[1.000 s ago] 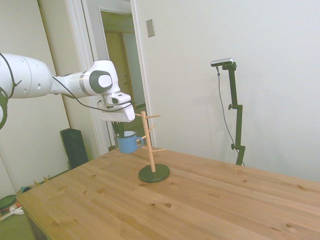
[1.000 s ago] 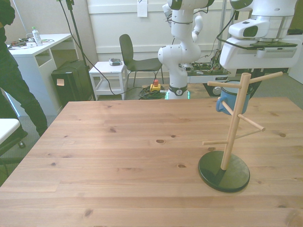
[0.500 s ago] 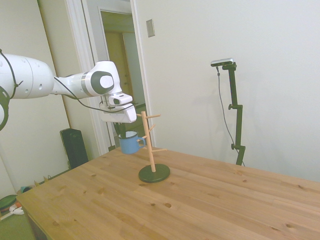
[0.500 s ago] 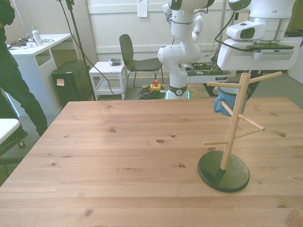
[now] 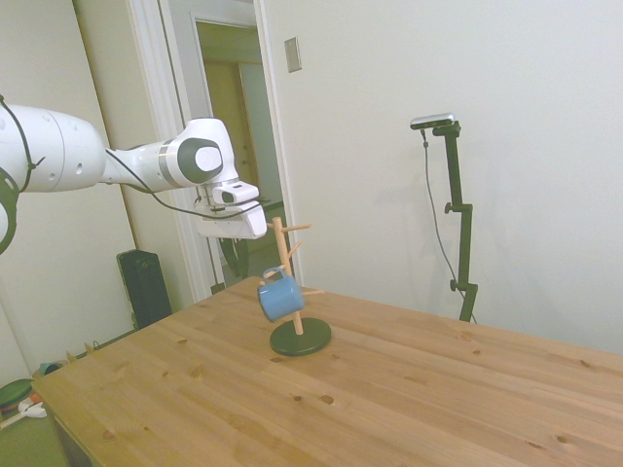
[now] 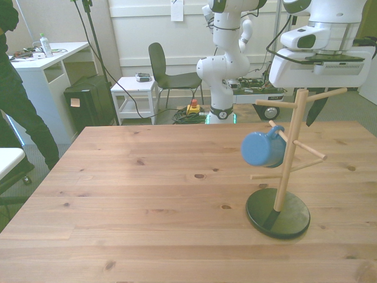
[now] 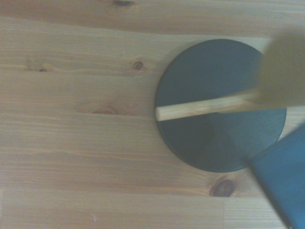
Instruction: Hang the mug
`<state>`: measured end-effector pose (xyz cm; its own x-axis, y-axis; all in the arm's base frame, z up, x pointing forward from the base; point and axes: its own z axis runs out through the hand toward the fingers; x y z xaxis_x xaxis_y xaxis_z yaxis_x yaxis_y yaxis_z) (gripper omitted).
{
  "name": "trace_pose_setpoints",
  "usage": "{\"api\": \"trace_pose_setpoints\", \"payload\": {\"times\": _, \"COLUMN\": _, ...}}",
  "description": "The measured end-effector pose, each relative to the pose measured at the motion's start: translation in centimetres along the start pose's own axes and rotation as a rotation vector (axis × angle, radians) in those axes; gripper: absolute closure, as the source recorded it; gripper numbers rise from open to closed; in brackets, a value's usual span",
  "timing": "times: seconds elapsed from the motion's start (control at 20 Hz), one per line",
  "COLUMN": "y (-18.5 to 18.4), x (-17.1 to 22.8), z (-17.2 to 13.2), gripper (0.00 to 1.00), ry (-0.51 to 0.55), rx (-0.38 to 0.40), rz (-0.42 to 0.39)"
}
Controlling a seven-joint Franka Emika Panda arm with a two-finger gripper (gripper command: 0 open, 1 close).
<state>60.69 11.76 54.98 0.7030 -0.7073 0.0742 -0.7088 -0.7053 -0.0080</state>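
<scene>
The small light-blue enamel-style mug (image 6: 263, 150) is hung tilted by its loop handle on a middle peg of the pale wooden peg stand with a dark round base (image 6: 278, 214), above the wooden tabletop (image 6: 147, 194). The white hand (image 6: 315, 109) is held above the stand, clear of the mug; only one dark finger is made out, so its state cannot be told. In the wrist view, the mug (image 7: 281, 179) is cut off at the frame edge and blurred.

Arm reaches in level from the side view's left, wrist bent down. Gripper (image 5: 237, 251) points straight down well above the table, fingers (image 6: 316, 111) dark, how far apart unclear.

White walls (image 5: 506, 117); dark chair (image 6: 162, 68); white desk (image 6: 44, 59).
</scene>
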Motion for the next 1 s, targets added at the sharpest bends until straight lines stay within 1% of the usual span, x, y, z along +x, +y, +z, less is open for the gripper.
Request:
{"api": "trace_pose_setpoints", "payload": {"times": 0.45, "y": 0.4, "x": 0.3, "z": -0.3, "gripper": 0.0, "ry": 0.002, "rx": 0.004, "rz": 0.008}}
{"api": "trace_pose_setpoints", "payload": {"times": 0.65, "y": 1.5, "x": -1.1, "z": -0.8, "gripper": 0.0, "ry": 0.01, "rx": 0.017, "rz": 0.002}}
{"api": "trace_pose_setpoints", "payload": {"times": 0.8, "y": 3.6, "x": -3.7, "z": -1.5, "gripper": 0.0, "ry": 0.015, "rx": 0.04, "rz": -0.009}}
{"api": "trace_pose_setpoints", "payload": {"times": 0.9, "y": 5.8, "x": -5.2, "z": -2.0, "gripper": 0.0, "ry": 0.024, "rx": 0.054, "rz": -0.006}}
{"api": "trace_pose_setpoints", "payload": {"times": 1.0, "y": 8.8, "x": -5.6, "z": -1.6, "gripper": 0.0, "ry": 0.015, "rx": 0.074, "rz": 0.03}}
